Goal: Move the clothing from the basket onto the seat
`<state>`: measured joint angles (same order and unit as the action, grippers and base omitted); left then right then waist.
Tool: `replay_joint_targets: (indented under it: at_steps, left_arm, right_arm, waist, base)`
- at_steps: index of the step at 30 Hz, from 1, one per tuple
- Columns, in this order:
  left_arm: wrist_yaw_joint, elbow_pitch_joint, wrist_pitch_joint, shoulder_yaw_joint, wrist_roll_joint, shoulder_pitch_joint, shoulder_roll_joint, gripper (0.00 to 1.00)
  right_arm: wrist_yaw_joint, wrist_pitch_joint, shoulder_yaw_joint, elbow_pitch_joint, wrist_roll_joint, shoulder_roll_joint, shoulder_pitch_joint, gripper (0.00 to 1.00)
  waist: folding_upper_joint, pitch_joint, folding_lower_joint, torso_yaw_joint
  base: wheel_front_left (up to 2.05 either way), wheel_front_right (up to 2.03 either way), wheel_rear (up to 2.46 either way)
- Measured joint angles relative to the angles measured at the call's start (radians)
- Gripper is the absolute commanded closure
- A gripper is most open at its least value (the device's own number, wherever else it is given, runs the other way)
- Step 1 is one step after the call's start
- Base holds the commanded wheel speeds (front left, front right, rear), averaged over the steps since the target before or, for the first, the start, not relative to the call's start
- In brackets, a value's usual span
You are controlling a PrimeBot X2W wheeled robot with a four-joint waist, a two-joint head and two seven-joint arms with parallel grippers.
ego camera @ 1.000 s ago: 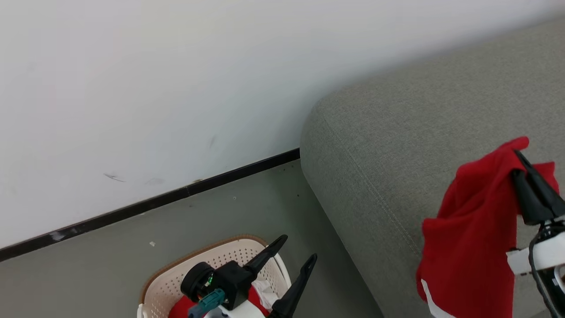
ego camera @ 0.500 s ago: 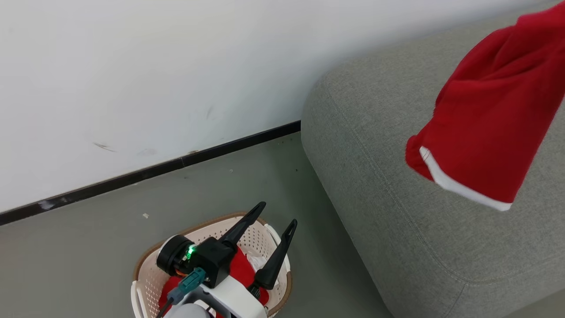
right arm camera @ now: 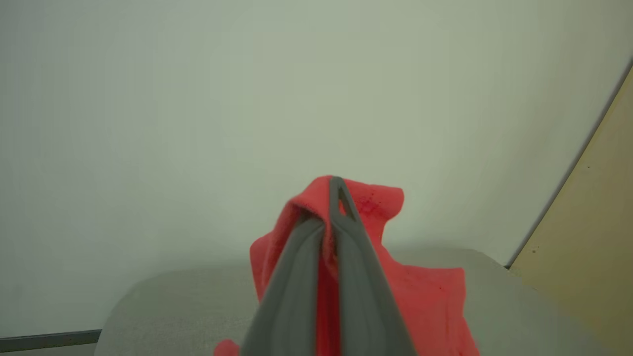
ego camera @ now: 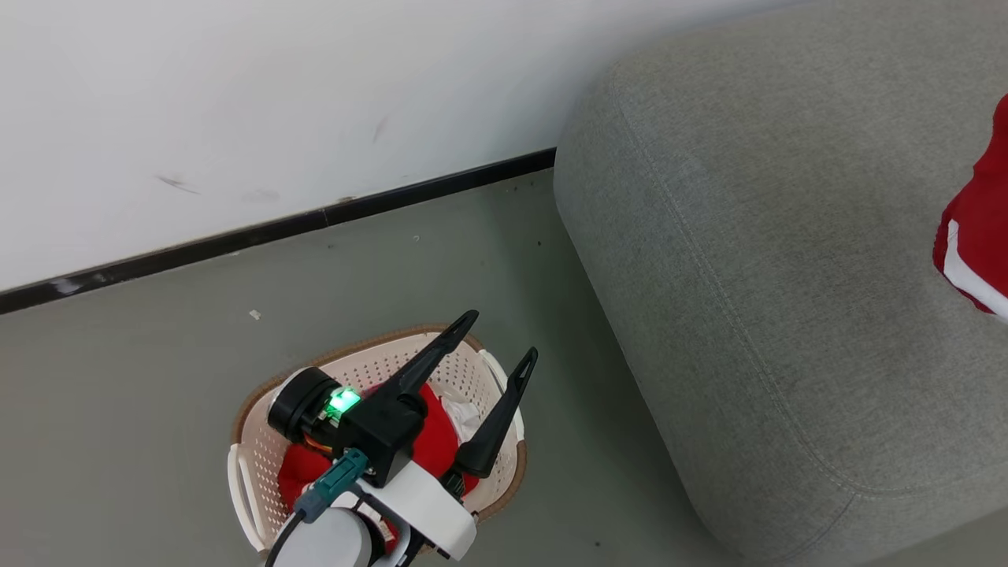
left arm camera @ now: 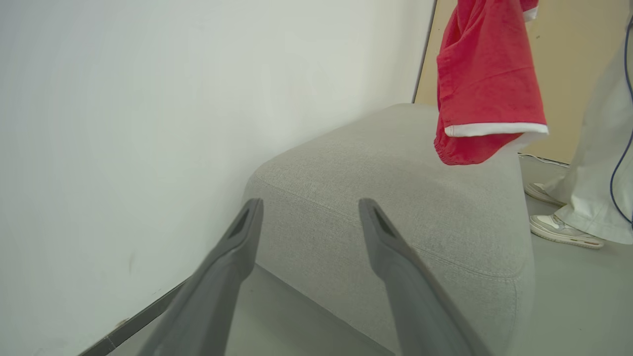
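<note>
The cream basket (ego camera: 260, 472) stands on the floor to the left of the grey seat (ego camera: 748, 276). Red clothing (ego camera: 303, 476) lies inside it, partly hidden by my left arm. My left gripper (ego camera: 504, 335) hovers over the basket, open and empty, fingers pointing toward the seat (left arm camera: 395, 198). My right gripper (right arm camera: 332, 198) is shut on a red garment (right arm camera: 420, 296) with white trim. That garment hangs in the air over the seat (right arm camera: 173, 301), its hem (left arm camera: 487, 84) just above the cushion. In the head view only its edge (ego camera: 976, 244) shows at the far right.
A white wall with a dark baseboard (ego camera: 276, 228) runs behind the basket and the seat. Grey floor (ego camera: 142, 378) surrounds the basket. A person's legs and pale shoes (left arm camera: 564, 230) stand beyond the seat, near a beige panel (left arm camera: 578, 59).
The head camera has tilted down and shifted. The red garment in my right gripper has risen and swung right to the frame's edge. My left gripper stays open above the basket.
</note>
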<state>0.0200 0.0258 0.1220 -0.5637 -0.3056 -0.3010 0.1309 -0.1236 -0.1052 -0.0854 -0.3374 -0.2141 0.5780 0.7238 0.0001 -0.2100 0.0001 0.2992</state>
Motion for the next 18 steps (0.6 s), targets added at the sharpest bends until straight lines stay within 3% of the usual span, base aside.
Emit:
replay_joint_targets:
  at_steps: [9, 18]
  left_arm:
    - [0.0, 0.065, -0.039, -0.026, 0.018, -0.024, 0.006, 0.0]
    - [0.002, 0.099, -0.06, -0.045, 0.044, -0.051, 0.012, 0.0]
  right_arm:
    - [0.0, -0.04, -0.062, -0.138, 0.062, 0.013, 0.059, 1.0]
    - [0.0, -0.094, -0.035, -0.268, 0.093, -0.118, 0.042, 1.0]
  waist:
    - [0.0, -0.087, 0.0, -0.028]
    - [0.0, -0.156, 0.0, -0.058]
  base:
    - [0.0, 0.0, 0.0]
    - [0.0, 0.0, 0.0]
